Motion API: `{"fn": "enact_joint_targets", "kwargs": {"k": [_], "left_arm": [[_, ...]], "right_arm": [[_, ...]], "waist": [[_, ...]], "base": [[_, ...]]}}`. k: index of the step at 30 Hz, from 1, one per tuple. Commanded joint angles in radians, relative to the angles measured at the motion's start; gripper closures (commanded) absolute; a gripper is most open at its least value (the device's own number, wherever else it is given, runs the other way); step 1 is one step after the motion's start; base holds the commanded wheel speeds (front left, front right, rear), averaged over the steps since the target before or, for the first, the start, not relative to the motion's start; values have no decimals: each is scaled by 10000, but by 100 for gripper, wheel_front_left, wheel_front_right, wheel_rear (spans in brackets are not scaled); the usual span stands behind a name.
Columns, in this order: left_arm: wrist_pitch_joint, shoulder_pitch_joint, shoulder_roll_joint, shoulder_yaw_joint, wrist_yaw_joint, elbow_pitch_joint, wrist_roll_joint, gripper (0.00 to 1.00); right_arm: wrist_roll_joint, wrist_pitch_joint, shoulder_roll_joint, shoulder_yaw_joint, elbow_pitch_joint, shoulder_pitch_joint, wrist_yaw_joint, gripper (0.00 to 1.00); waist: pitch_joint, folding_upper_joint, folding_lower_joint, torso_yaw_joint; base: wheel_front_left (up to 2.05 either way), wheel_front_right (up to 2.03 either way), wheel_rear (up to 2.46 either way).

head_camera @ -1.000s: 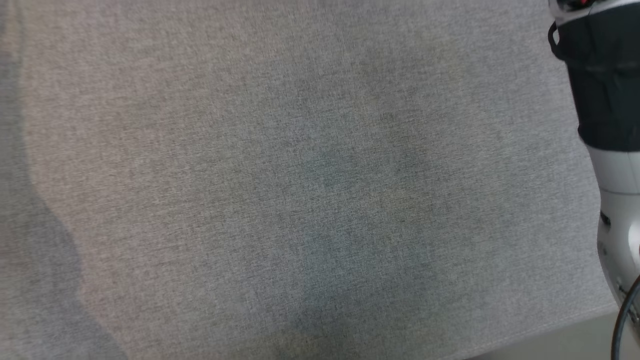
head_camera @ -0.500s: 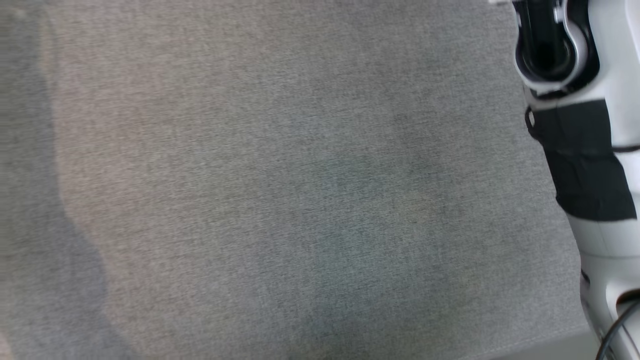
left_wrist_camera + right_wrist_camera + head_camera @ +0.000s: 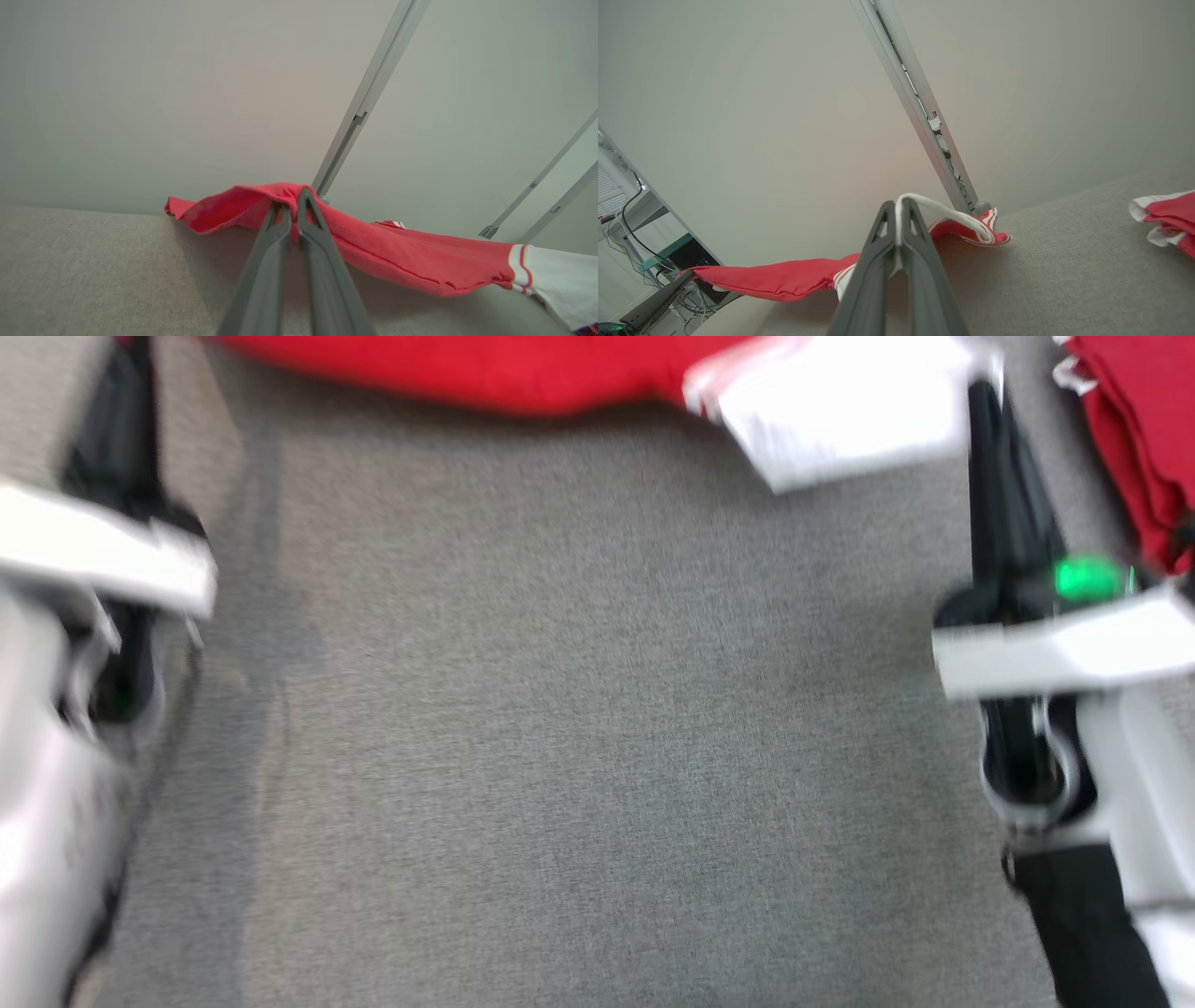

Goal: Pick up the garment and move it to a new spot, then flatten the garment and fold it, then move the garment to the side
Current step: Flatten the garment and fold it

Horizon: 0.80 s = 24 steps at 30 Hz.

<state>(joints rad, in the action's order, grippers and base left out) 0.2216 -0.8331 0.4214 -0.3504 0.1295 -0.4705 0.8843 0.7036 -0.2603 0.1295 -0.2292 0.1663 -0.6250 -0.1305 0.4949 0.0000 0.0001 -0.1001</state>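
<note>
I'm pinching the garment by its red edge in my left gripper, while my right gripper is clamping its white trim. It's sagging between them over the far side of the grey surface.

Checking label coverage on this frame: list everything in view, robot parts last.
Red fabric garment with white striped panel: one, red and white, held up between both grippers.
Second red-and-white cloth: one, red and white, on the surface at the robot's right.
Grey woven fabric surface: one, grey, under everything.
Grey metal rails: three, grey, against the pale wall.
Dark cables: several, black, beyond the surface's edge.
Left gripper: one, dark grey, shut on the garment's red edge.
Right gripper: one, dark grey, shut on its white edge.
</note>
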Motion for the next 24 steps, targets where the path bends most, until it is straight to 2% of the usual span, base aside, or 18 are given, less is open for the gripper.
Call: {"fn": "enact_joint_targets", "kwargs": {"k": [1,4,11,14,18,24], "left_arm": [[57,629,59,-63,10,287,115,100],[109,2225,123,-108,-81,1187,341,100],[297,5366,-43,31,-827,2744,640,100],[378,6474,8,80,-1123,3111,334,100],[429,7762,-294,354,-1460,3576,100,100],[438,9196,-858,783,-1576,4237,-138,100]], "right_arm": [[69,-70,100,167,-191,532,-5,100],[83,-70,77,510,-653,2084,-5,100],[226,-69,-161,884,-1546,4947,-5,100],[291,-69,-260,952,-1738,5717,-5,100],[370,14,-333,968,-1900,6501,-5,100],[372,275,-402,1039,-2266,7491,-5,100]], "waist": [[-657,0,-1,302],[-1177,0,-1,411],[-2175,0,-1,366],[-2580,0,-1,238],[-3061,0,-1,144],[-3750,0,-1,158]], "base": [[0,0,0],[0,0,0],[0,0,0],[0,0,0],[0,0,0],[0,0,0]]}}
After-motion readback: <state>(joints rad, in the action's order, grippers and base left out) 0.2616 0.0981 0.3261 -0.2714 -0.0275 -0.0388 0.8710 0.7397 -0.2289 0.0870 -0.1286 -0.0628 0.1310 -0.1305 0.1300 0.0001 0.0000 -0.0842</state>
